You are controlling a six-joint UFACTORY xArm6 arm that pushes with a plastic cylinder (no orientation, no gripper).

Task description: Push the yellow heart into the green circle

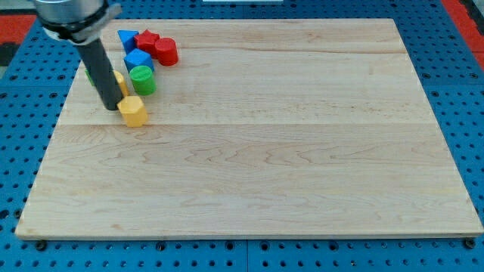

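Observation:
My tip point(111, 106) rests on the board near the view's top left. A yellow block point(133, 111) lies just to the right of it, touching or nearly touching; it is a hexagon. A second yellow block point(122, 81) is mostly hidden behind the rod, so I cannot tell whether it is the heart. The green circle point(142, 79) sits just above and right of the lower yellow block, apart from it and right of the rod.
A blue block point(138, 60) sits right above the green circle. A blue triangle point(127, 38) and two red blocks point(147, 41) point(166, 51) cluster near the board's top edge. A bit of green point(89, 76) shows left of the rod.

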